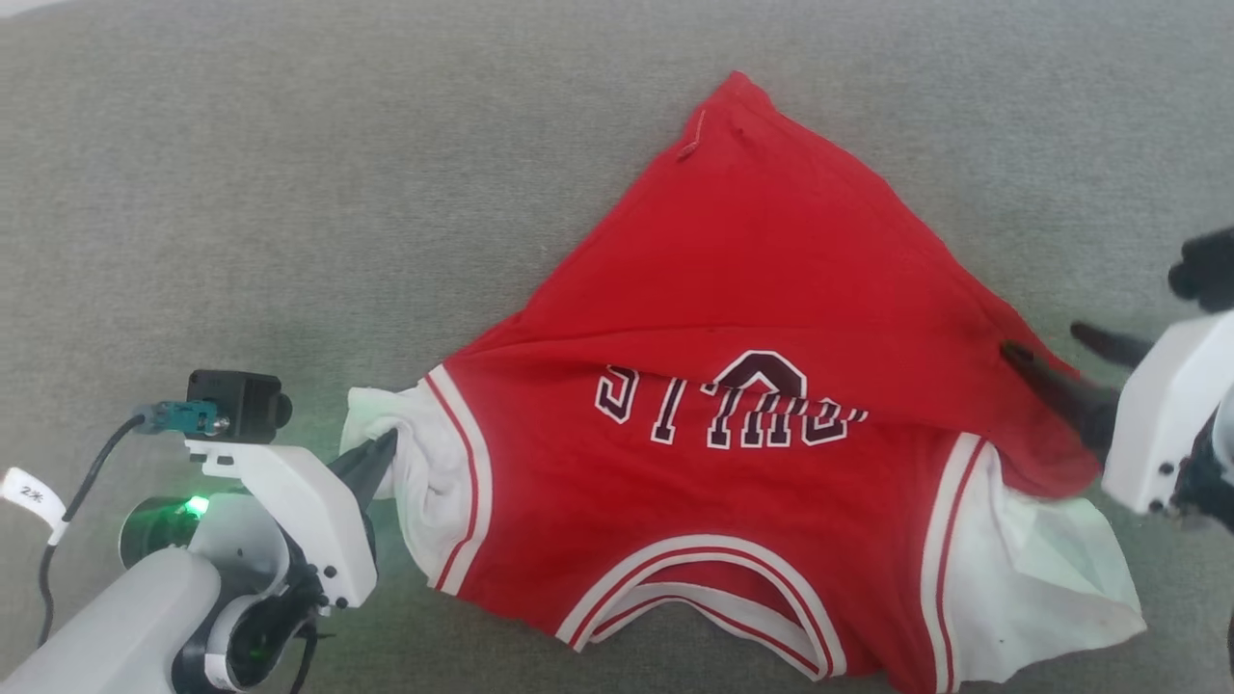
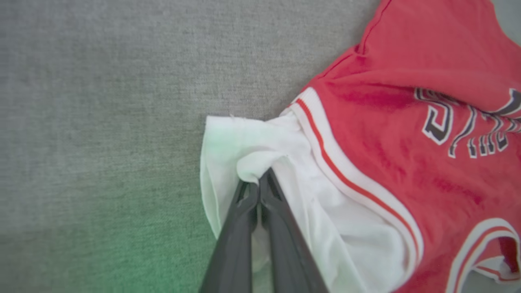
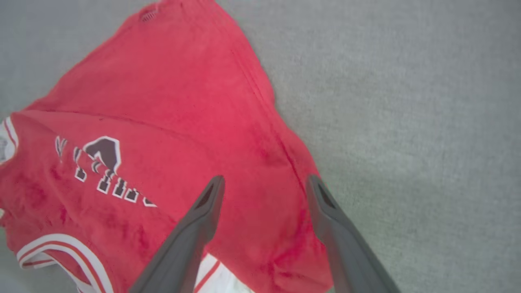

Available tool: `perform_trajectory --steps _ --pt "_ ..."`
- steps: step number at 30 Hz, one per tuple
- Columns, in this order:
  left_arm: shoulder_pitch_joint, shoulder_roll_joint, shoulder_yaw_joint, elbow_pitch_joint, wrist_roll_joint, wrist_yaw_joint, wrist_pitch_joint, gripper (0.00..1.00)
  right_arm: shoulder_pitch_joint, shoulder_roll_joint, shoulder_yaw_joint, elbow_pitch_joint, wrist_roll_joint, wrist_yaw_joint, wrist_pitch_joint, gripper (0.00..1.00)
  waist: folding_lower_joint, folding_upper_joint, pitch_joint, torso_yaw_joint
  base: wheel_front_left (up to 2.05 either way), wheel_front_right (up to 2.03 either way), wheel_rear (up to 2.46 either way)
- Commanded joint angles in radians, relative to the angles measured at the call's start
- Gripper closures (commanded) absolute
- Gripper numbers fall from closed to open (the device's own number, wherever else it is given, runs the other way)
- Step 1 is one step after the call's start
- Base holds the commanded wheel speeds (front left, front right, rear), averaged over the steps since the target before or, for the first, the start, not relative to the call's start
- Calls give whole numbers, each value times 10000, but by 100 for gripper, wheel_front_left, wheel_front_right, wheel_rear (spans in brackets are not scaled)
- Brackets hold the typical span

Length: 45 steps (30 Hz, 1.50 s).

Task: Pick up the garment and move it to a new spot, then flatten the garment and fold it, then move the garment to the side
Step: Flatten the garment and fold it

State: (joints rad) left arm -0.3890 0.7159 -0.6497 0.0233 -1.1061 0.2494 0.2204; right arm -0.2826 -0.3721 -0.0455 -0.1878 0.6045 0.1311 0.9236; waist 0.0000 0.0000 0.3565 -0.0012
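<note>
Garment (image 1: 762, 289) is seen lying rumpled on the grey cloth-covered surface (image 1: 289, 145), collar toward the robot and the lower body drawn to a point on the far side. No edge of that surface is clearly shown, so its place cannot be fixed against one. A white sleeve (image 2: 252, 150) is pinched by the left gripper (image 1: 386, 445), whose jaws are closed tight on a bunched fold. The right gripper (image 3: 264, 183) is spread wide with nothing gripped, one finger over red cloth and the other at the side seam, above bare grey.

A pull from the left alone would likely drag the whole shirt and deepen the creases, or the small pinch could slip free. If the right jaws are closed where they stand, a single layer or nothing may be caught.

The chest lettering is half covered by a fold and cannot be read. The other sleeve lies at the lower right of the head view, below the right gripper, which is blurred. Whether its fingers touch the cloth cannot be told.
</note>
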Motion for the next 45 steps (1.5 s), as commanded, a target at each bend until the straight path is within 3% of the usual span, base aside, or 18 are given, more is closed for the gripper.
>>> perform_trajectory --steps 1,8,17,26,30,36,37,38,45 --pt "102 -43 -41 -7 62 -17 -43 100 -268 59 9 -142 -77 -7 40 0 0 0 -26 118 0 0 0" --pt "-300 -452 -320 81 243 -230 25 100 -1816 -22 432 376 -309 -7 -330 0 0 0 107 866 0 0 0" --pt "-1329 -1675 -1042 867 537 -974 93 100 -4479 -890 1510 3159 -229 -6 -742 0 0 0 619 2624 0 0 0" --pt "-1827 -2412 -1366 1530 695 -1464 -97 100 -6602 -1621 3302 6005 -49 -7 -1002 0 0 0 1105 3585 0 0 0" --pt "-1959 -2686 -1448 1879 693 -1636 -173 100 -7279 -1844 4247 7259 262 -7 -614 0 0 0 1248 3920 0 0 0" --pt "-1975 -2866 -1474 2321 589 -1838 -299 100 -7191 -2188 6127 8437 1090 -3 951 0 0 0 1318 4045 0 0 0" --pt "-1983 -2878 -1462 2386 578 -1863 -309 100 -7136 -2237 6303 8548 1225 -3 1088 59 0 0 1323 4035 0 0 0" --pt "-2002 -2896 -1446 2444 553 -1883 -332 100 -7158 -2288 6393 8692 1341 -3 1112 100 0 0 1330 4020 0 0 0" --pt "-2388 -2682 -1155 2649 461 -1873 -287 100 -7829 -2472 6655 8776 1726 -15 109 100 0 0 1204 3561 0 0 0"
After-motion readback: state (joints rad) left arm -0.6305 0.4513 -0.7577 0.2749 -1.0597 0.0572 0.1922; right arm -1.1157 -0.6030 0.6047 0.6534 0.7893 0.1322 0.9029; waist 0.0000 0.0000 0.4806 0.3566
